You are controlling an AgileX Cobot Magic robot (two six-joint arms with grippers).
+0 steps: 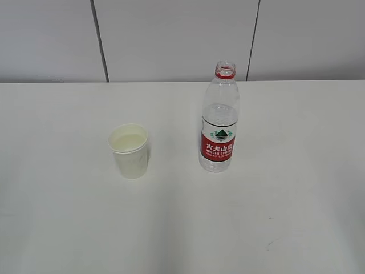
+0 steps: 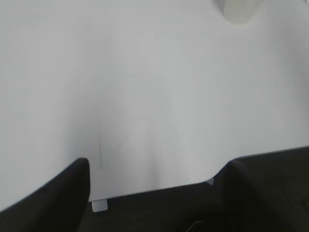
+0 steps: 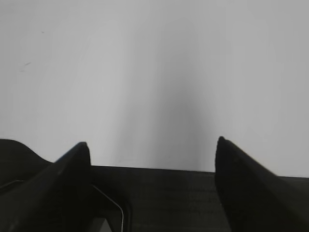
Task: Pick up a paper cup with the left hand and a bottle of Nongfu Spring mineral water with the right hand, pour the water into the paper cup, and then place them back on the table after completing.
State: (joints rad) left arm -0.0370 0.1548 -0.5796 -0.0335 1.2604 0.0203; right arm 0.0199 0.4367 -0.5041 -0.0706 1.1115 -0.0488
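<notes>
Paper cup (image 1: 129,150) stands upright left of centre on the white desk (image 1: 285,217), bottle (image 1: 219,120) upright just to its right, cap off, apart from it. Cup already looks to hold liquid. Left end effector (image 2: 159,188) is spread, empty, well above the desk's near edge; cup base (image 2: 240,10) lies far ahead and right of it. Right end effector (image 3: 152,169) is also spread, empty, bottle not in its view. Plain grey wall panels (image 1: 171,34) behind.

Probably lab: bare white table (image 1: 296,217)
</notes>
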